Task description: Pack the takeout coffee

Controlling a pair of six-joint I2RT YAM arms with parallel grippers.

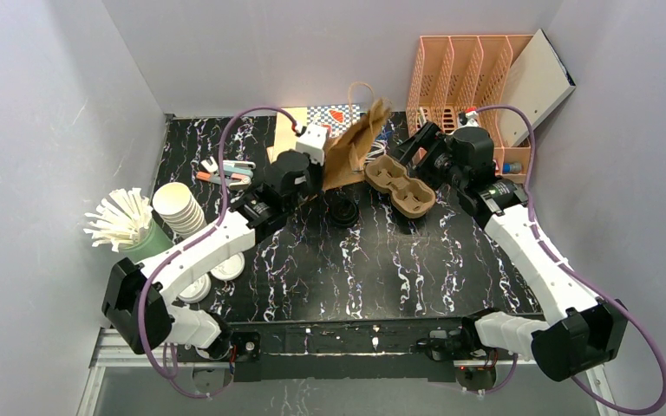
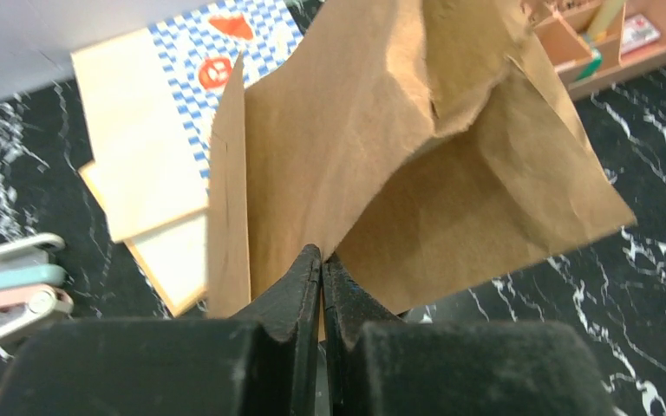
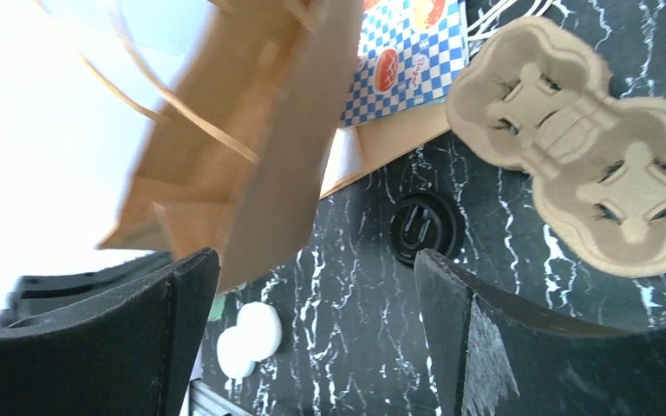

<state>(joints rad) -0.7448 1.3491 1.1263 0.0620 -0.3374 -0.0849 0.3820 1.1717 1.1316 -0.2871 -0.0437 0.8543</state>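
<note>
left end effector (image 2: 322,260) pinches bag (image 2: 416,156); carrier (image 1: 399,186) beside

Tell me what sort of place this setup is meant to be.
Probably a mock café takeout counter staged in a plain grey booth. In view are a crumpled brown paper bag, a moulded pulp two-cup carrier and a stack of lidless cream paper cups, with a black marbled tabletop beneath.

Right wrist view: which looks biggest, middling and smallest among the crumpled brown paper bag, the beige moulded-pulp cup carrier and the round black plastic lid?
Largest: crumpled brown paper bag, though blurred and seemingly nearer the camera, so unsure.
Next: beige moulded-pulp cup carrier.
Smallest: round black plastic lid, clearly.
</note>
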